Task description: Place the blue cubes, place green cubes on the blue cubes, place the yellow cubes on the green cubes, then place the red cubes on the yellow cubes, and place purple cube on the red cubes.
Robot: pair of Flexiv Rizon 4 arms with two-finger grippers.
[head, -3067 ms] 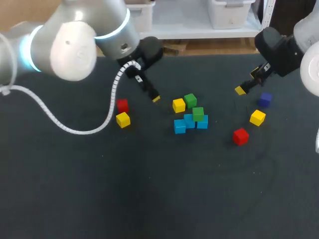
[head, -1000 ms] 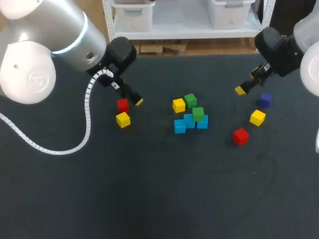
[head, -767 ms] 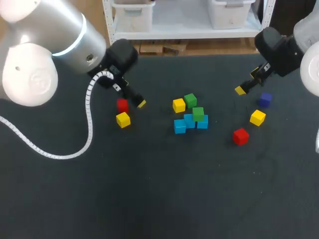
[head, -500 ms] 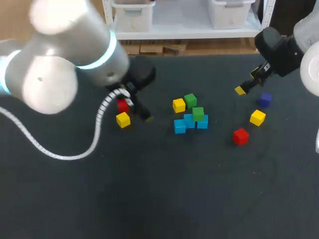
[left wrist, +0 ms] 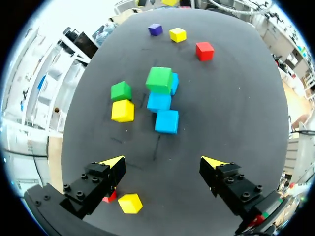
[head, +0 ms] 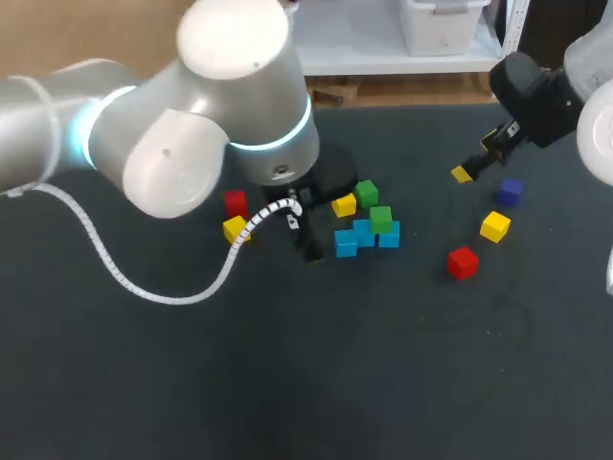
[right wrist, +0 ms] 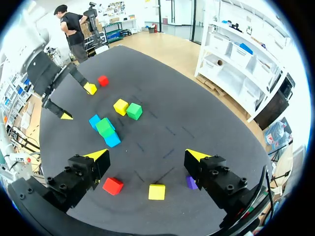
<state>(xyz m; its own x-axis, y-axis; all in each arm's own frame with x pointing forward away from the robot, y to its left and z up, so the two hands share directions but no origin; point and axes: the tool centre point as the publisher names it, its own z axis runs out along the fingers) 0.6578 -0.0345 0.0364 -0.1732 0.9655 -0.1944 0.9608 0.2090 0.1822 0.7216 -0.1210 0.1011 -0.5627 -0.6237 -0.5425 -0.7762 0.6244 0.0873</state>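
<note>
Risk first. The blue cubes lie in a loose cluster mid-worktop, with one green cube already on top of them. Our left end effector hangs close by on the cluster's left. With fingers this far apart, we judge a low pass could clip a blue cube and tip the green one off. The loose green cube touches a yellow cube, so closing on one may drag the other.

Left end effector: spread wide, holding nothing, touching nothing. Right end effector: likewise wide and empty, at far right near the purple cube.
</note>
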